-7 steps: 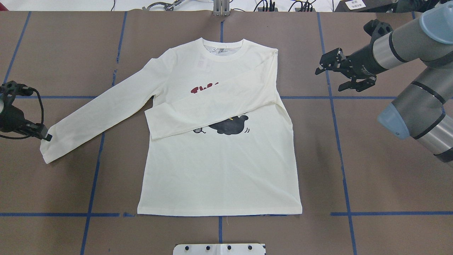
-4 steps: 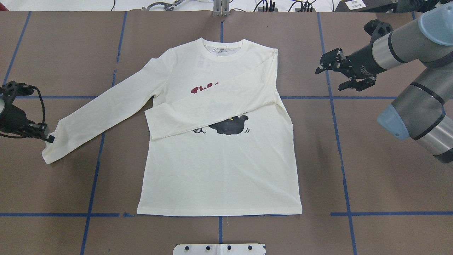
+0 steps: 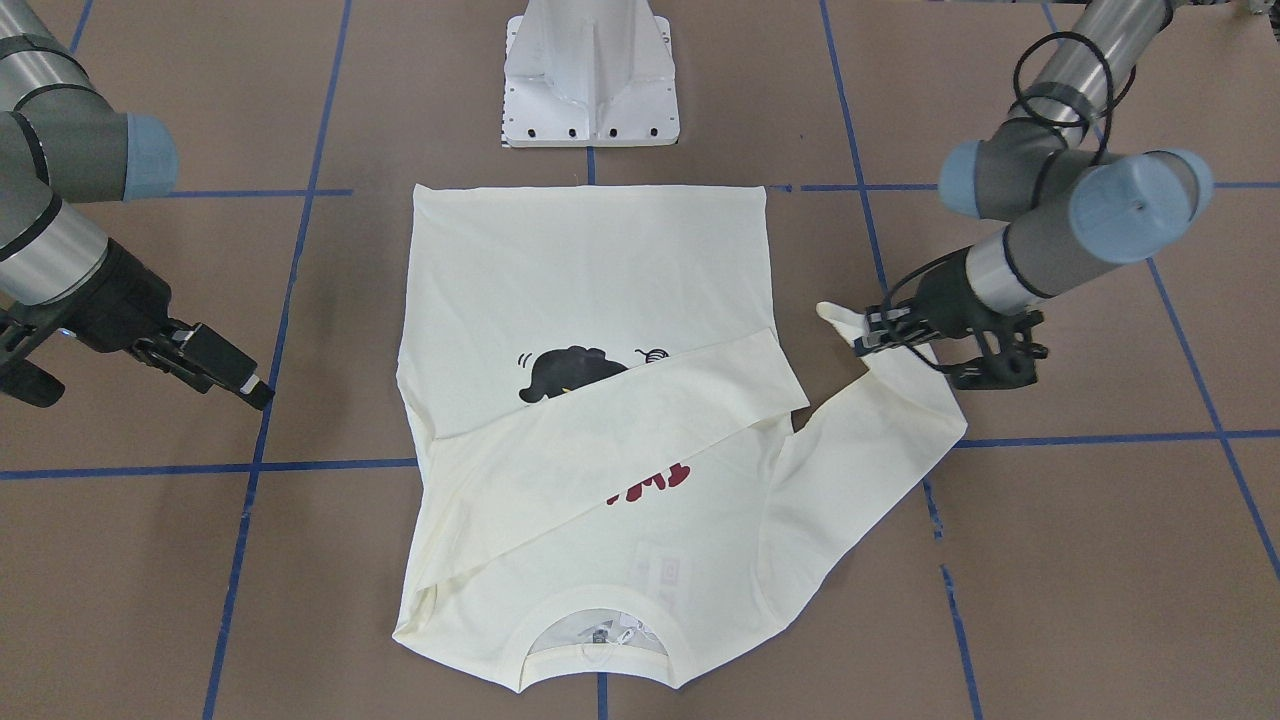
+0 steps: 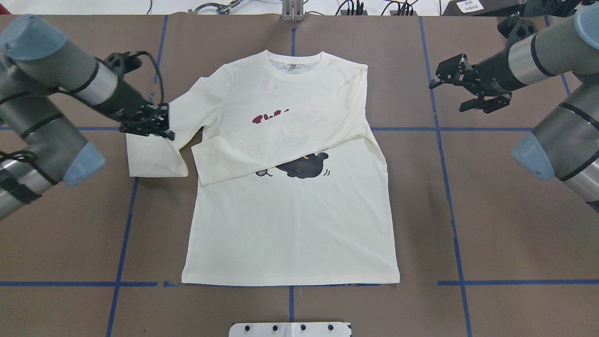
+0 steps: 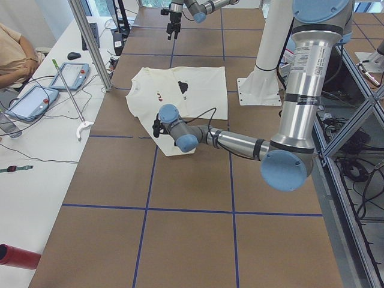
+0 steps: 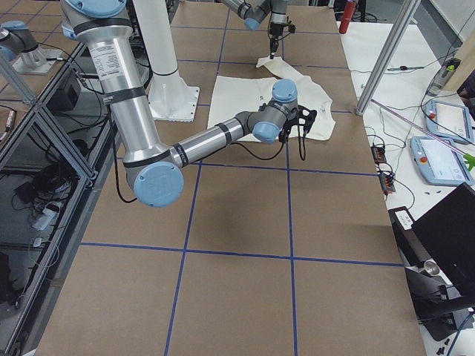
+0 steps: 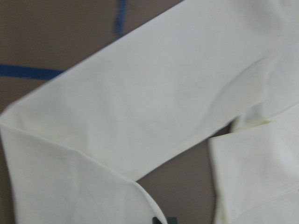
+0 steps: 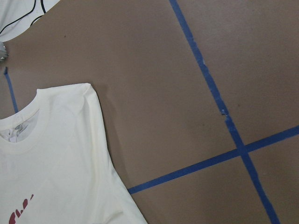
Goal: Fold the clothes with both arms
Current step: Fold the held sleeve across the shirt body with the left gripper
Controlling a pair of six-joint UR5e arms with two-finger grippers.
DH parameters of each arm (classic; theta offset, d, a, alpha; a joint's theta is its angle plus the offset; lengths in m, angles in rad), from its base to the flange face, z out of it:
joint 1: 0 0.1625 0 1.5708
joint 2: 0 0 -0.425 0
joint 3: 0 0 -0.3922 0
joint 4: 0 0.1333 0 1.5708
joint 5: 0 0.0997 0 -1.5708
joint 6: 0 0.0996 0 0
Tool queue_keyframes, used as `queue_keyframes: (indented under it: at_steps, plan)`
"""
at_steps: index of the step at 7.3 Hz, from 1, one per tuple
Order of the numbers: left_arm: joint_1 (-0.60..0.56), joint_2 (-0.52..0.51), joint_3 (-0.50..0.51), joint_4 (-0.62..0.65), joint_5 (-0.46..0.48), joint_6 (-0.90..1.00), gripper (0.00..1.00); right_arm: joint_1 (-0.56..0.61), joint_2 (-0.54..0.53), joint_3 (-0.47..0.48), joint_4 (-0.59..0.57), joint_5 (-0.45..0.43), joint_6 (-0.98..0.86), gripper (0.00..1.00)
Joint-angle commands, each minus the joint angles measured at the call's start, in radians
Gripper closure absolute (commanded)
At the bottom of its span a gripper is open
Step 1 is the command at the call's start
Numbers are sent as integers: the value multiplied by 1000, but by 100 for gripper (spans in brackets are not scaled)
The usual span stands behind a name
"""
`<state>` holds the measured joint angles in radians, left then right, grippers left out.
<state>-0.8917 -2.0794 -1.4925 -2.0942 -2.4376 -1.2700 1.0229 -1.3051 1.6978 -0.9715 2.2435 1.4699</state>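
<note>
**Working posture, both arms.** The cream T-shirt (image 4: 290,224) lies print-side up on the brown table (image 4: 468,210), directly in front of the white pedestal base (image 4: 290,329). Its hem is the edge nearest the base and its collar (image 4: 295,65) the edge farthest from it.

**(a) Sleeves.** The sleeve on the right of the base is folded slantwise across the chest (image 4: 281,135). It covers most of the dark red lettering (image 4: 269,117) and the upper part of the black cat print (image 4: 302,166). The sleeve on the left of the base (image 4: 157,159) is bent back on itself, and its doubled part lies just beside the body of the shirt.

**(b) Left gripper.** My left gripper (image 4: 157,128) sits forward and left of the base, over that bent sleeve. Its fingers are pinched narrow on the cloth near the cuff, and the front-facing view shows the cuff end (image 3: 832,312) raised off the table. The left wrist camera shows cream sleeve fabric (image 7: 154,107) creased over itself.

**(c) Right gripper.** My right gripper (image 4: 448,96) hangs forward and right of the base, level with the shirt's shoulder and well apart from the shirt. Its fingers are spread wide and hold nothing. The right wrist camera shows the collar and shoulder (image 8: 56,154) beside crossing blue tape lines (image 8: 240,151).
</note>
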Motion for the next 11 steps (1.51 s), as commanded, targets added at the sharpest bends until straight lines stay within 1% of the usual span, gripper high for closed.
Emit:
queue_keyframes:
  at_steps: [1, 2, 3, 4, 5, 6, 7, 8, 9, 10, 11]
  plan:
    - [48, -255, 116, 46, 2, -118, 100, 40, -170, 84, 5, 7, -156, 0]
    - [59, -403, 244, 48, 20, -121, 100, 55, -213, 89, 7, 5, -214, 0]
    - [161, -491, 318, 33, 166, -153, 100, 62, -214, 100, 7, 18, -217, 0]
    - [239, -525, 327, 11, 301, -160, 100, 65, -208, 100, 5, 22, -217, 0]
    - [276, -588, 428, -59, 316, -160, 100, 69, -207, 99, 5, 22, -218, 0]
    - [305, -628, 549, -186, 375, -160, 100, 69, -206, 100, 5, 21, -217, 0]
    - [329, -642, 579, -220, 444, -158, 100, 69, -206, 99, 5, 18, -218, 0]
    - [339, -650, 587, -224, 460, -160, 100, 68, -204, 94, 5, 15, -218, 0]
    - [353, -688, 642, -251, 497, -161, 100, 68, -204, 92, 5, 13, -218, 0]
    - [376, -699, 691, -327, 541, -163, 100, 68, -204, 91, 5, 12, -218, 0]
    - [390, -723, 719, -342, 575, -183, 100, 68, -204, 94, 7, 11, -218, 0]
